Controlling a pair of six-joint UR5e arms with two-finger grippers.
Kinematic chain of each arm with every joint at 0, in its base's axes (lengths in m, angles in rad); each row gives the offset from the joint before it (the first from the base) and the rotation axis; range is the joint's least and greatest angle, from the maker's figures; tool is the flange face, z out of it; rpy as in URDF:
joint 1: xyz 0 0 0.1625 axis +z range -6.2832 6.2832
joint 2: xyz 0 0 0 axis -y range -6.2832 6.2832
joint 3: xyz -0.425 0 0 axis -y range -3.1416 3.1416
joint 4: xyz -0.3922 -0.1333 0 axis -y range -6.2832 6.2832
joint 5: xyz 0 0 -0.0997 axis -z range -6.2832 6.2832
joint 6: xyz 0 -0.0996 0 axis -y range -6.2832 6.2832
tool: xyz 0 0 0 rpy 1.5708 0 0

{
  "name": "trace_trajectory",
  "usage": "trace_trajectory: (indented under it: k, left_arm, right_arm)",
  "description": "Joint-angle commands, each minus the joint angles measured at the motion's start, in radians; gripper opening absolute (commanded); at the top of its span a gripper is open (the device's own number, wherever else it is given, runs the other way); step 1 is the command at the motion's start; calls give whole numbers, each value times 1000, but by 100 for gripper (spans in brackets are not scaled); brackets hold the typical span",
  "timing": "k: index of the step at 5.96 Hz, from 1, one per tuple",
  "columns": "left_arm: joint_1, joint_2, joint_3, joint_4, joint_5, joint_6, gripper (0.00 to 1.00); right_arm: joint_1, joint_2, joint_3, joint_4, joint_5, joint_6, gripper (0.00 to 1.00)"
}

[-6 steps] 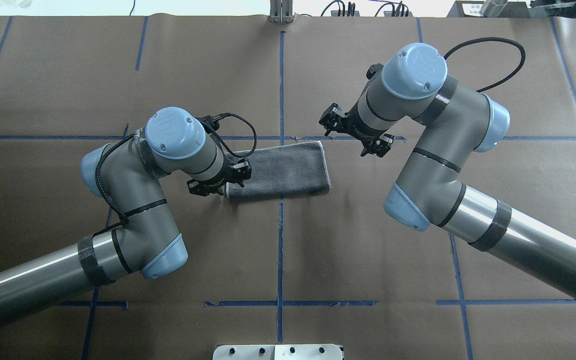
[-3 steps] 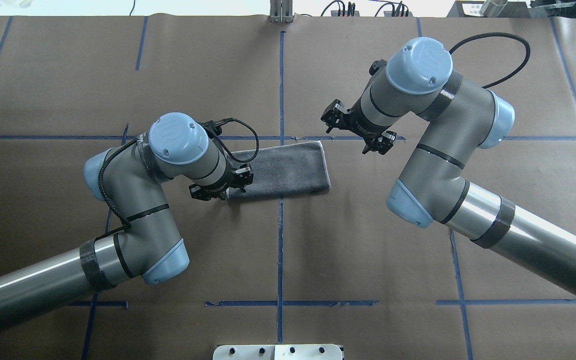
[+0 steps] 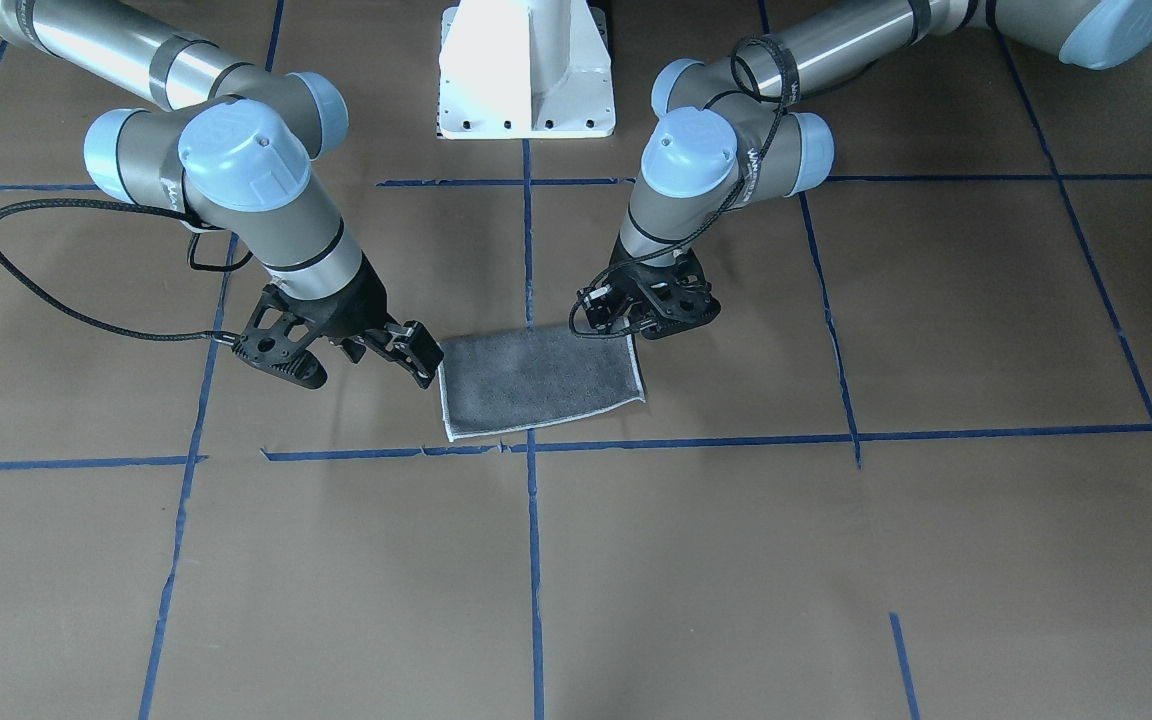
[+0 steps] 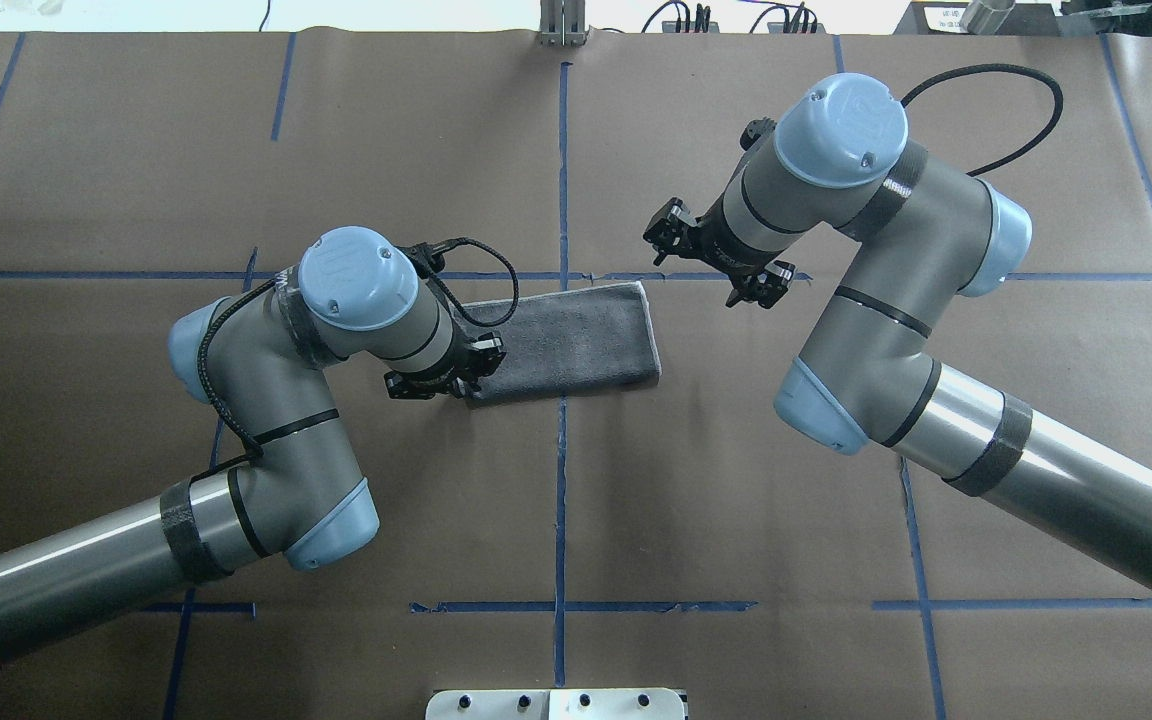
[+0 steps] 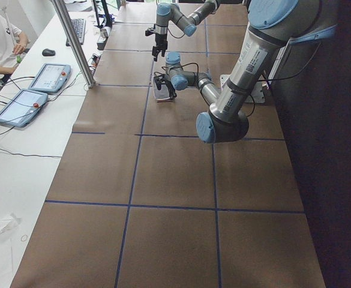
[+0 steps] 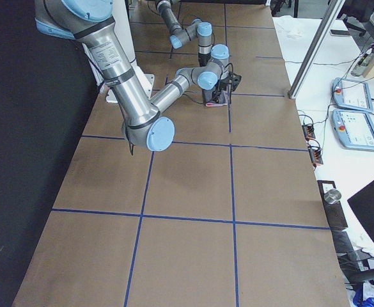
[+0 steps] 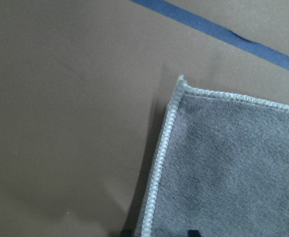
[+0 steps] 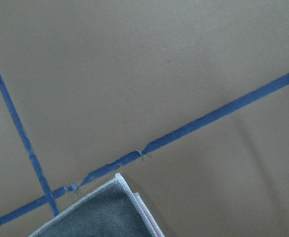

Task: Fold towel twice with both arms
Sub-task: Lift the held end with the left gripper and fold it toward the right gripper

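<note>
Your right gripper [image 4: 713,262]: jaws wide, empty; left gripper [image 4: 444,370]: jaws parted astride the dark grey terry towel [image 4: 576,335] on the brown papered surface [image 4: 736,520].

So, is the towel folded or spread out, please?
Folded: the towel lies as a narrow grey strip, and doubled edges with pink show at one corner.

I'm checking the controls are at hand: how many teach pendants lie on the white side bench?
2. The far pendant lies by the metal post; the near pendant lies beside it, closer to the exterior left camera. Others may sit out of frame.
</note>
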State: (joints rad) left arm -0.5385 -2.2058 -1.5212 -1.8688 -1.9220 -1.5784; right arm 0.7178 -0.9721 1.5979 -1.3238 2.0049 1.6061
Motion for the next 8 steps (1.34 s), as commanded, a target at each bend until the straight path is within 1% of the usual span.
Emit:
trace_trajectory:
  k: [1, 2, 4, 6, 7, 8]
  left_arm:
    - [0, 0, 0, -1, 0, 3, 3]
    - [0, -5, -8, 5, -3, 1, 0]
    - [-3, -41, -8, 17, -5, 1, 0]
    - [-3, -112, 10, 62, 1, 1, 0]
    - [-5, -148, 56, 62, 3, 3, 0]
    - [-9, -228, 144, 62, 5, 4, 0]
  right_arm:
    - [2, -3, 0, 0, 2, 0, 99]
    - [2, -7, 0, 0, 2, 0, 99]
    - [5, -16, 2, 0, 6, 0, 99]
    - [8, -48, 40, 0, 14, -2, 99]
    - [11, -54, 51, 0, 15, -2, 99]
    - [11, -72, 68, 0, 17, -5, 100]
